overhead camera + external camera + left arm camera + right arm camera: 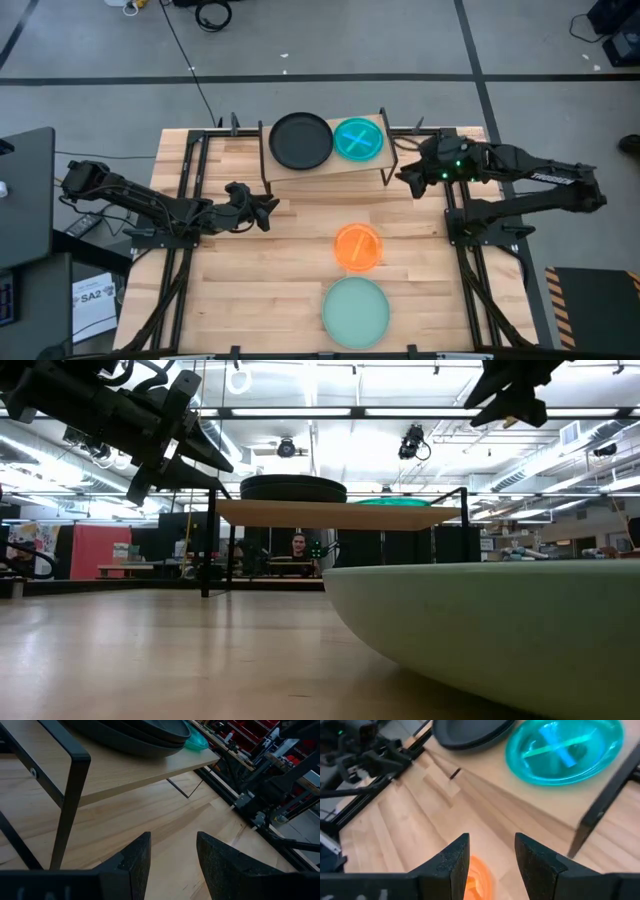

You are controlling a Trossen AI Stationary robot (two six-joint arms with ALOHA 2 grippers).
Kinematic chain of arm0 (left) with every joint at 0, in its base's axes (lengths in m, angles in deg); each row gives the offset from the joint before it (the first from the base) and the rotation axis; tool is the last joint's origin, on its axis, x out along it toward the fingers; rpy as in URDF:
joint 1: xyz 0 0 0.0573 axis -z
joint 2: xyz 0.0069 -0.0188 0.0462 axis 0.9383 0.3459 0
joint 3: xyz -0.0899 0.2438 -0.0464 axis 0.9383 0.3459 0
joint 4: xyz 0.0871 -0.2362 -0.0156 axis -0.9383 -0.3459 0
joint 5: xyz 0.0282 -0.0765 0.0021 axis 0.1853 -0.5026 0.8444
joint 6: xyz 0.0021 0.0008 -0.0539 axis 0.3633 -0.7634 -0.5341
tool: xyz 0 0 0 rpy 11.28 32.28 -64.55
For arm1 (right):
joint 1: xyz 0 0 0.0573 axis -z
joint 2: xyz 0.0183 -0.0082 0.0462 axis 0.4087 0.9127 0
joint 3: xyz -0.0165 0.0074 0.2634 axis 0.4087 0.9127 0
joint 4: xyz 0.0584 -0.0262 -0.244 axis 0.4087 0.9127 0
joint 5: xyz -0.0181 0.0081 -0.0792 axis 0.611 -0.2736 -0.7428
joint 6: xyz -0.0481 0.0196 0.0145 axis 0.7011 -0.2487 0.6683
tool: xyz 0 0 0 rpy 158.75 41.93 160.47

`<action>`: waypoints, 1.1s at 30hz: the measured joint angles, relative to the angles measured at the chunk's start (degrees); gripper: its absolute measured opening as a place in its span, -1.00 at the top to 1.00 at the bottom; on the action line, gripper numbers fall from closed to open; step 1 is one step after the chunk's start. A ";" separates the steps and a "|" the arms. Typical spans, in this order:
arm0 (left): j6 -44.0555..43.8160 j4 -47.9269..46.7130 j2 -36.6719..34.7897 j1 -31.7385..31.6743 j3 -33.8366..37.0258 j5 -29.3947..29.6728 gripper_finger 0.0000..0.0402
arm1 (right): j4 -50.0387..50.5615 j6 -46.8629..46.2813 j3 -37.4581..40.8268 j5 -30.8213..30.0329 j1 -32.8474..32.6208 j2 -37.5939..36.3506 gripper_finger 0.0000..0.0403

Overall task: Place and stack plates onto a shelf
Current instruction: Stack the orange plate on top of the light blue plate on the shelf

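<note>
Hovering with jaws parted and empty: left gripper [172, 865], just above the worktop [165, 820]. Resting beyond on the shelf [130, 767]: stacked dark plates [135, 732], a green plate [195, 741] peeking behind.

Shelf [325, 168]: pale matt wood board on thin black metal legs. Black plates [300, 140]: matt. Teal plate [358, 139], orange plate [357, 247]: glossy translucent plastic.

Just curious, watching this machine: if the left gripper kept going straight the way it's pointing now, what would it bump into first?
Probably the worktop: the left gripper, open and empty, points past the shelf's near black leg, toward open wood.
</note>
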 joint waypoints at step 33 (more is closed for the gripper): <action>4.40 0.06 -0.01 0.02 0.00 -2.99 0.18 | -0.30 -17.72 0.04 -13.37 -26.48 27.31 0.19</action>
